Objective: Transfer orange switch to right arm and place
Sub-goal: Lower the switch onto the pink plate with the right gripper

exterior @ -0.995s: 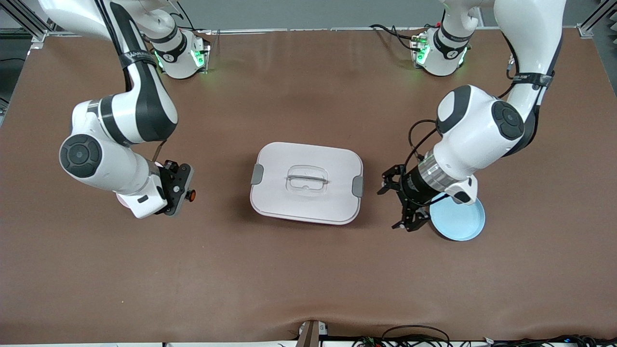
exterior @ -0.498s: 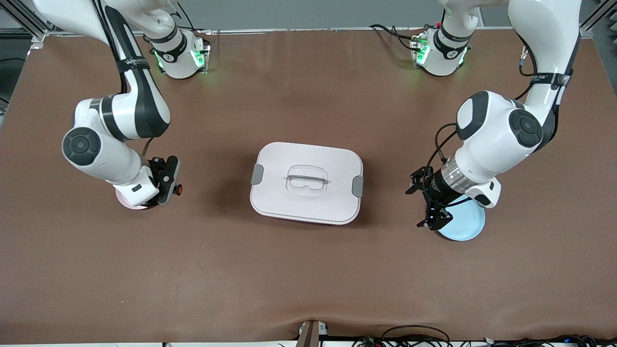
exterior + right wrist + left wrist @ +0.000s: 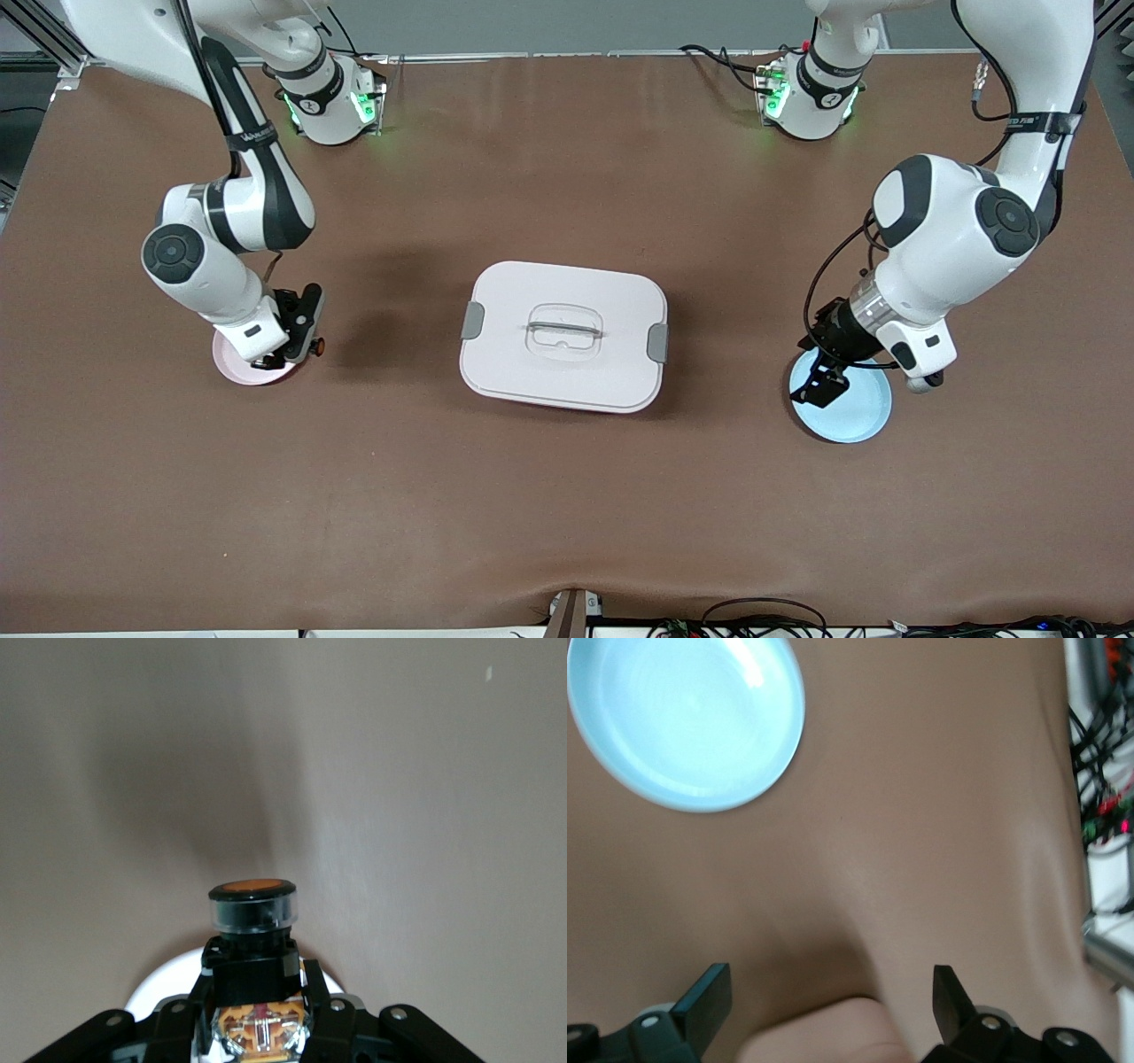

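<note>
Right pincer [image 3: 306, 341], clamped on orange switch [image 3: 316, 346], lowered over pink plate [image 3: 232, 369] near desk [image 3: 567, 496] end. Left pincer [image 3: 828, 372], spread wide, withdrawn over blue plate [image 3: 855, 412].

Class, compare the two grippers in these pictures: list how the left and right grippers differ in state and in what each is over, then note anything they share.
1. The right gripper is shut on the orange switch; the left gripper is open and holds nothing.
2. The right gripper is over the pink plate at the right arm's end; the left gripper is over the blue plate at the left arm's end.

Shared: both are black two-finger grippers, each over a plate beside the lidded white box.
</note>
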You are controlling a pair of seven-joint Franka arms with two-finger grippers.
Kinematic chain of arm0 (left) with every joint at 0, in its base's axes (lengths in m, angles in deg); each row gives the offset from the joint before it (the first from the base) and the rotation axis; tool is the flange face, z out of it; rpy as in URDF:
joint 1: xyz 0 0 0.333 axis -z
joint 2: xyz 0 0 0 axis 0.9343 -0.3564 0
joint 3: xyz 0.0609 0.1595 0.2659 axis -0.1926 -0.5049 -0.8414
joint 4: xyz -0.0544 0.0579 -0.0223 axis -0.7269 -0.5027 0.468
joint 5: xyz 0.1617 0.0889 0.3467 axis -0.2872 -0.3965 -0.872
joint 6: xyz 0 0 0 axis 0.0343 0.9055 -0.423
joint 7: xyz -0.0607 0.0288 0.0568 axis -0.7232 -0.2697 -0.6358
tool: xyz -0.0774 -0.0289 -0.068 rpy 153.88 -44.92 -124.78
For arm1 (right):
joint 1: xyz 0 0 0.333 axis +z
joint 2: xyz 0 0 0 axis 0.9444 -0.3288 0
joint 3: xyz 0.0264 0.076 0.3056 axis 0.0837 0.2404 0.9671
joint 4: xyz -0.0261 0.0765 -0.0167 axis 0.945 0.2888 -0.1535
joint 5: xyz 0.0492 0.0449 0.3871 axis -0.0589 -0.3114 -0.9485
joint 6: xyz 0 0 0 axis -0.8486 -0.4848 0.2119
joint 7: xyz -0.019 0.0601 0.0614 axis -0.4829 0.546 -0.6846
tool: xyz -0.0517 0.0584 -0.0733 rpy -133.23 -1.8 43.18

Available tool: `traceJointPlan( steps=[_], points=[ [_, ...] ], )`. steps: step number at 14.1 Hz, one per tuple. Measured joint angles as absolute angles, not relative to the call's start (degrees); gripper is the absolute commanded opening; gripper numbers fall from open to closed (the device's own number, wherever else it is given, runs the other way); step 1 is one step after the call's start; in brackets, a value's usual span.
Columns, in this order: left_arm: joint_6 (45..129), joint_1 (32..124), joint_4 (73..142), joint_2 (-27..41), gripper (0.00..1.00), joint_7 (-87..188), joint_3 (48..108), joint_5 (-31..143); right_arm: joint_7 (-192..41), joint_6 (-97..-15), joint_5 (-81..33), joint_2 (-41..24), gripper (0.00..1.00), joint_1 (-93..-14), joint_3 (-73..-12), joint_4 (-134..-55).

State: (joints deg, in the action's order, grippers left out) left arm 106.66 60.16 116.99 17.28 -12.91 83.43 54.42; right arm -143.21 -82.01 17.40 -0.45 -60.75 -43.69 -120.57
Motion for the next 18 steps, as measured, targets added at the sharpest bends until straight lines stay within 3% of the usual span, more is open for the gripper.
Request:
traceJointPlan(
  steps=[7, 18],
  points=[
    [106.7, 57.0, 121.0, 20.0, 1.00, 16.2, 83.4, 48.1, -151.5, -91.3, 17.7, -1.0, 0.00, -68.6, -43.7, -125.9],
    [106.7, 51.5, 122.2, 21.6, 1.00, 47.2, 83.4, 46.4, -155.8, -94.9, 17.7, -7.1, 0.00, -71.2, -43.6, -126.4]
  ],
)
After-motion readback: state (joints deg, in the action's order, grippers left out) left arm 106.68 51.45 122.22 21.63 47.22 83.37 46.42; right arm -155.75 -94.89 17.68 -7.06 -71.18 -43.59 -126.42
